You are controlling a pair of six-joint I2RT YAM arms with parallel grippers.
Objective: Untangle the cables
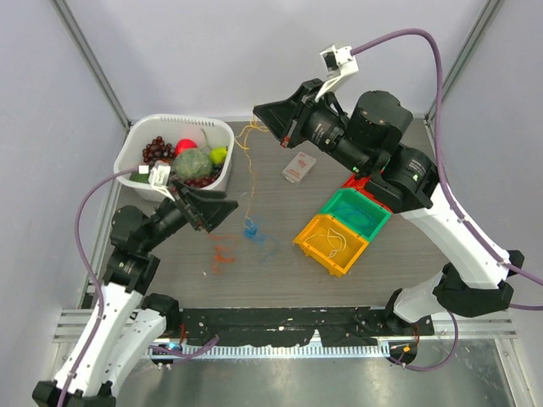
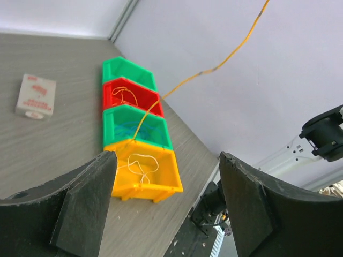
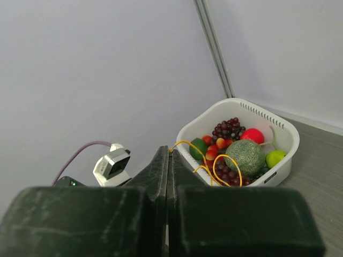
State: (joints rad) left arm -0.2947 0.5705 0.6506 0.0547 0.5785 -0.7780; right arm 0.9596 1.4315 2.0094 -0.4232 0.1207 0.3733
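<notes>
The job is part done. A white cable [image 1: 336,241] lies in the yellow bin [image 1: 321,257], and a thin wire [image 2: 125,95] lies in the red bin [image 2: 150,101]. The right gripper [image 1: 265,114] has its jaws shut tight on the orange-yellow cable [image 1: 249,136] and holds it up high. That cable hangs down to the blue cable [image 1: 252,229] on the table [image 1: 170,271]; the two may be caught together. A red cable [image 1: 222,252] lies near them. The left gripper [image 1: 225,214] has wide jaws and holds nothing.
</notes>
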